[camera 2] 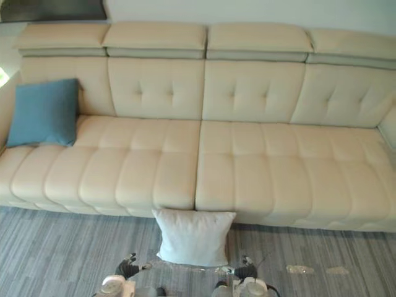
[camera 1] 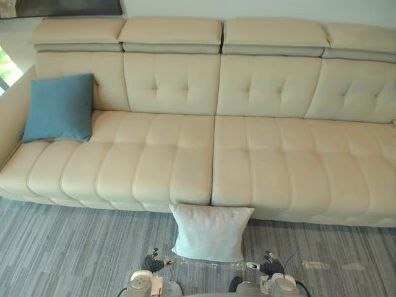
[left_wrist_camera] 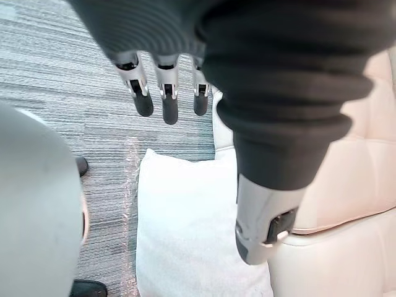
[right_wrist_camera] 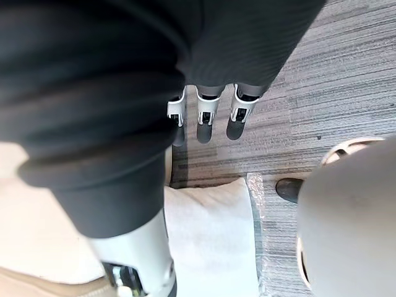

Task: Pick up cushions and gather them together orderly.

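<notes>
A white cushion point(camera 1: 210, 232) stands on the grey carpet, leaning against the front of the cream sofa point(camera 1: 266, 161) near its middle seam. A blue cushion point(camera 1: 59, 108) rests upright against the backrest at the sofa's left end. My left hand point(left_wrist_camera: 167, 99) hangs above the carpet with straight fingers, holding nothing, and the white cushion point(left_wrist_camera: 185, 223) lies to its right. My right hand point(right_wrist_camera: 207, 117) hangs the same way, fingers straight and holding nothing, to the right of the white cushion point(right_wrist_camera: 210, 235).
The long sofa spans the whole width, with a tufted backrest and headrests point(camera 1: 170, 34). Striped grey carpet point(camera 1: 74, 247) runs along its front. A few shiny patches point(camera 1: 315, 265) mark the floor to the right of the white cushion.
</notes>
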Robot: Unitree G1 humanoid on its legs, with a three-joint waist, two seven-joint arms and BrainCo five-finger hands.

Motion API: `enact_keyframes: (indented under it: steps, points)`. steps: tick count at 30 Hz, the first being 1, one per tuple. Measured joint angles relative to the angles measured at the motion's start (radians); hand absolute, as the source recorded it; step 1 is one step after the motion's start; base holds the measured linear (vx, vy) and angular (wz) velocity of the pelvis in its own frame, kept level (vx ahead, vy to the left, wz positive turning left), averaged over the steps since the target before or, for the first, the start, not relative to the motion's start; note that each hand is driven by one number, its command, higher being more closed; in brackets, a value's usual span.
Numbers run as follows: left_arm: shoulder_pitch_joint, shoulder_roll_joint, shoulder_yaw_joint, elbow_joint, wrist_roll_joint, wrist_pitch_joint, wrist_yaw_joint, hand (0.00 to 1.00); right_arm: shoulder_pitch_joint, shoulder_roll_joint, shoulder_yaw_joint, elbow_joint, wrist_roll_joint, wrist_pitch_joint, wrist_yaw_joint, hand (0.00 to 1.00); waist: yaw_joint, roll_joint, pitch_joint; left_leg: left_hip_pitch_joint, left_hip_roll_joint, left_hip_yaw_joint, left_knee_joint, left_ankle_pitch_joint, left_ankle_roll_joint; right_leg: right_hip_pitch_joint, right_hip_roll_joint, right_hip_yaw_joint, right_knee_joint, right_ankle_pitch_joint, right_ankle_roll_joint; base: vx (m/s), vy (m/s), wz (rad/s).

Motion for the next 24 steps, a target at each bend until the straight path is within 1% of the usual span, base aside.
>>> enact_keyframes:
  steps: [4,7,11,12,13,18,20,24]
  points:
    - [0.002,-0.004,0.018,0.001,-0.001,0.000,0.003,0.00,-0.007,0.000,-0.011,0.017,0.000,0.001,-0.003,0.00,0.002,-0.002,-0.004,0.002,-0.006,-0.002,-0.009,0.002,0.003,0.001,-0.003,0.003,-0.008,0.012,0.009,-0.06,0.015,0.00]
    - [0.004,-0.007,0.041,0.003,-0.001,0.000,0.011,0.00,-0.009,0.003,-0.017,0.019,0.000,0.001,-0.004,0.00,0.003,-0.006,-0.006,0.015,-0.016,-0.001,-0.040,0.024,0.008,0.002,-0.007,0.005,-0.018,0.026,0.008,-0.06,0.024,-0.02]
    - [0.007,-0.007,0.048,0.003,-0.001,0.000,0.014,0.00,-0.009,0.005,-0.028,0.031,0.000,0.001,-0.004,0.00,0.004,-0.013,-0.010,0.018,-0.018,-0.006,-0.046,0.035,0.010,0.003,-0.007,0.001,-0.026,0.035,0.008,-0.06,0.002,0.03]
    - [0.008,-0.007,0.048,0.003,-0.001,0.000,0.015,0.00,-0.009,0.005,-0.029,0.031,0.000,0.001,-0.004,0.00,0.004,-0.013,-0.011,0.021,-0.020,-0.007,-0.056,0.042,0.010,0.004,-0.007,0.000,-0.030,0.038,0.008,-0.06,-0.004,0.03]
    - [0.009,-0.005,0.057,0.018,-0.002,0.001,0.018,0.00,-0.006,0.005,-0.039,0.038,-0.001,0.010,-0.004,0.00,0.004,-0.022,-0.024,0.055,-0.035,-0.024,-0.135,0.087,0.010,0.019,-0.006,-0.007,-0.057,0.055,0.014,0.00,0.000,0.00]
    - [0.011,-0.005,0.056,0.019,-0.002,0.001,0.017,0.00,-0.004,0.005,-0.039,0.038,0.000,0.010,-0.004,0.00,0.002,-0.020,-0.032,0.050,-0.035,-0.024,-0.138,0.087,0.009,0.013,-0.007,-0.011,-0.058,0.055,0.014,0.00,0.000,0.00]
    - [0.015,-0.006,0.057,0.019,-0.005,0.001,0.018,0.00,0.002,0.004,-0.042,0.036,0.001,0.010,-0.004,0.00,0.000,-0.015,-0.044,0.048,-0.033,0.004,-0.169,0.102,0.010,-0.009,-0.011,-0.026,-0.056,0.055,0.016,0.01,0.007,-0.08]
    - [0.021,-0.005,0.067,0.019,-0.022,0.004,0.018,0.00,0.004,0.008,-0.065,0.020,0.003,0.011,-0.010,0.00,-0.016,-0.013,-0.045,0.028,-0.032,0.029,-0.203,0.121,0.010,-0.032,-0.026,-0.051,-0.049,0.054,0.027,0.01,0.012,0.00]
